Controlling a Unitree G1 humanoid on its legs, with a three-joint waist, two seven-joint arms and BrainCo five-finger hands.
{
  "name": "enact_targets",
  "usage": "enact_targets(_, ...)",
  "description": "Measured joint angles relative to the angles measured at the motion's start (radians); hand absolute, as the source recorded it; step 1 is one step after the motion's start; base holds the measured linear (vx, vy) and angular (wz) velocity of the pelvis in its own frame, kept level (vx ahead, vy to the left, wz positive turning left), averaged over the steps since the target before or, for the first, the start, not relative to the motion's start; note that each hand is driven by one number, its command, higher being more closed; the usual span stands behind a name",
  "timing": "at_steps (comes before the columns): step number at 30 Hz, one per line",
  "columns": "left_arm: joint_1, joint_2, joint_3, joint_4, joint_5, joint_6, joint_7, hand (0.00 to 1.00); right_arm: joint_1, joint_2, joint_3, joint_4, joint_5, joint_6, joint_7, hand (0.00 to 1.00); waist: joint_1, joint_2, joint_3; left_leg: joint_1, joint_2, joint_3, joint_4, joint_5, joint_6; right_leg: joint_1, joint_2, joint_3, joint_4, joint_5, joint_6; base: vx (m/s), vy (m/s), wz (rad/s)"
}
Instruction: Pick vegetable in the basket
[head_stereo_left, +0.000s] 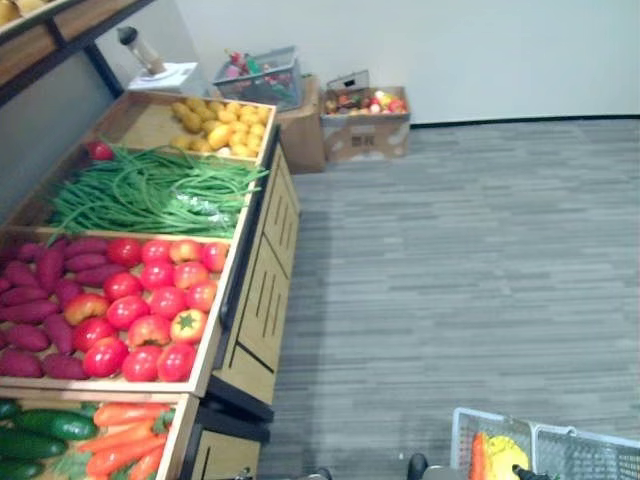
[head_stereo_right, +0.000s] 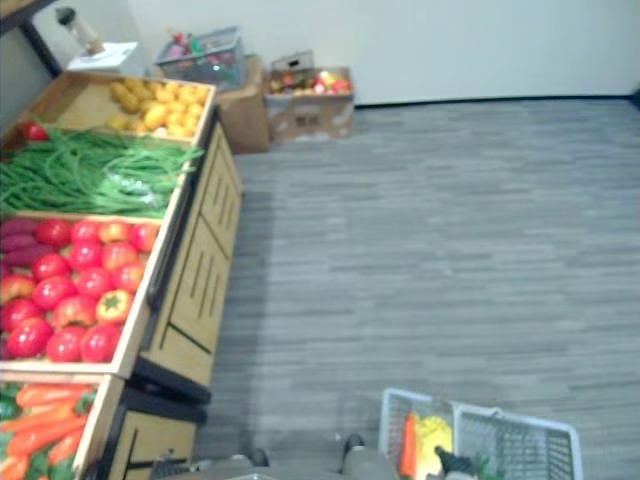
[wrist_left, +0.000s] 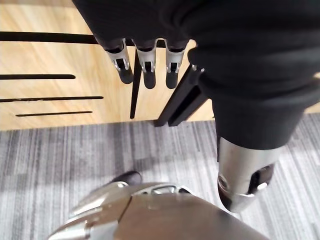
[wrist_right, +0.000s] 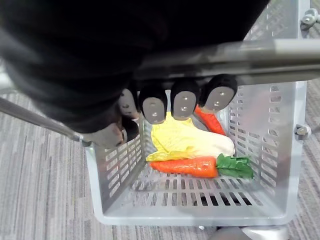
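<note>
Well left of the basket (head_stereo_left: 565, 452) stands the wooden display stand (head_stereo_left: 262, 290). The left hand (wrist_left: 145, 62) hangs before its slatted panel, fingers straight, side by side, holding nothing. The right hand (wrist_right: 182, 102) curls its fingers round the basket's handle (wrist_right: 280, 50). Beneath them, on the basket floor, lies a carrot (wrist_right: 187, 166) — long axis crosswise, greens at one side wall — touching a pale cabbage (wrist_right: 185, 140). Open grey floor (head_stereo_left: 450, 250) separates basket and stand.

The lower edge cuts off perhaps half the basket (head_stereo_left: 465, 435).
</note>
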Motion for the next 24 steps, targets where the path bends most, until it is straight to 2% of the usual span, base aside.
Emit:
enact_targets(1,0.002,0.005,0.009,0.004,0.0,0.003,0.0,0.0,-0.005,0.013,0.0,0.0,-0.015,0.001,-0.001,1.0,-0.001,-0.016,-0.003,0.005,-0.019,0.016,-0.015,0.004,0.007,-0.002,-0.013,0.01,-0.025,0.025,0.005,0.09,0.183,-0.32)
enact_targets(2,0.002,0.006,0.01,0.005,0.0,0.004,0.0,0.0,-0.002,0.016,0.0,-0.001,-0.019,0.001,-0.001,1.0,-0.003,-0.02,-0.005,0.005,-0.033,0.017,-0.026,0.007,0.012,-0.001,-0.022,0.014,-0.035,0.031,0.014,0.09,0.165,-0.13)
enact_targets(5,-0.006,0.005,0.007,0.005,0.005,0.004,0.0,0.0,0.021,0.017,-0.001,-0.005,-0.022,0.001,-0.003,1.0,-0.004,-0.014,-0.008,0.015,-0.061,0.021,-0.045,0.008,0.013,0.002,-0.04,0.019,-0.046,0.042,0.029,0.1,0.105,0.0)
enact_targets(7,-0.009,0.005,0.003,0.005,0.005,0.004,0.0,0.0,0.023,0.021,0.0,-0.009,-0.022,0.002,-0.001,1.0,0.001,-0.015,-0.007,0.041,-0.062,0.044,-0.054,0.002,0.022,0.006,-0.039,0.028,-0.033,0.041,0.029,0.1,0.062,-0.26)
enact_targets(10,-0.01,0.017,-0.024,0.005,0.005,0.004,-0.004,0.0,0.008,0.022,0.003,-0.016,-0.023,0.002,-0.001,1.0,0.0,-0.018,-0.005,0.063,-0.043,0.077,-0.051,-0.002,0.026,-0.034,-0.032,0.013,0.058,0.026,0.007,0.03,0.004,-0.34)
enact_targets(13,-0.021,0.037,-0.069,0.005,0.005,0.004,-0.007,0.0,0.005,0.025,0.004,-0.035,-0.022,0.0,-0.001,1.0,-0.001,-0.027,0.001,0.086,-0.025,0.098,-0.036,-0.01,0.021,-0.078,-0.03,-0.047,0.172,0.015,-0.009,-0.05,-0.031,-0.32)
enact_targets(14,-0.021,0.044,-0.084,0.003,0.006,0.004,-0.007,0.0,0.004,0.028,0.006,-0.039,-0.022,-0.005,-0.001,1.0,-0.002,-0.032,0.002,0.089,-0.022,0.107,-0.035,-0.016,0.025,-0.085,-0.038,-0.082,0.179,0.002,-0.024,-0.1,-0.042,-0.22)
enact_targets(15,-0.02,0.051,-0.091,0.001,0.006,0.003,-0.009,0.0,0.006,0.037,0.006,-0.039,-0.023,-0.011,-0.001,1.0,0.0,-0.053,0.0,0.09,-0.035,0.125,-0.035,-0.025,0.035,-0.087,-0.065,-0.14,0.182,-0.053,-0.048,-0.1,-0.056,-0.21)
enact_targets(16,-0.025,0.056,-0.09,0.006,0.007,0.007,-0.008,0.0,0.006,0.041,0.005,-0.038,-0.023,-0.011,-0.001,1.0,0.0,-0.058,0.001,0.09,-0.035,0.126,-0.034,-0.027,0.036,-0.087,-0.072,-0.154,0.189,-0.07,-0.037,-0.08,-0.063,-0.12)
enact_targets(19,-0.025,0.057,-0.098,0.011,0.007,0.011,-0.008,0.0,0.027,0.041,-0.003,-0.038,-0.02,-0.012,0.0,1.0,-0.002,-0.049,-0.004,0.09,-0.02,0.129,-0.028,-0.031,0.025,-0.082,-0.061,-0.169,0.174,-0.055,-0.026,-0.05,-0.06,-0.12)
enact_targets(20,-0.022,0.052,-0.099,0.013,0.007,0.011,-0.008,0.0,0.033,0.041,-0.005,-0.038,-0.02,-0.012,0.0,1.0,0.0,-0.037,-0.01,0.089,-0.007,0.137,-0.029,-0.034,0.019,-0.069,-0.042,-0.17,0.137,-0.047,-0.016,-0.01,-0.088,-0.22)
enact_targets(24,-0.007,0.036,-0.09,0.013,0.007,0.011,-0.009,0.0,0.045,0.042,-0.004,-0.034,-0.014,0.008,0.002,1.0,0.0,-0.01,-0.03,0.089,0.026,0.158,-0.033,-0.035,0.0,-0.011,0.015,-0.175,-0.012,0.019,-0.023,0.04,-0.074,-0.21)
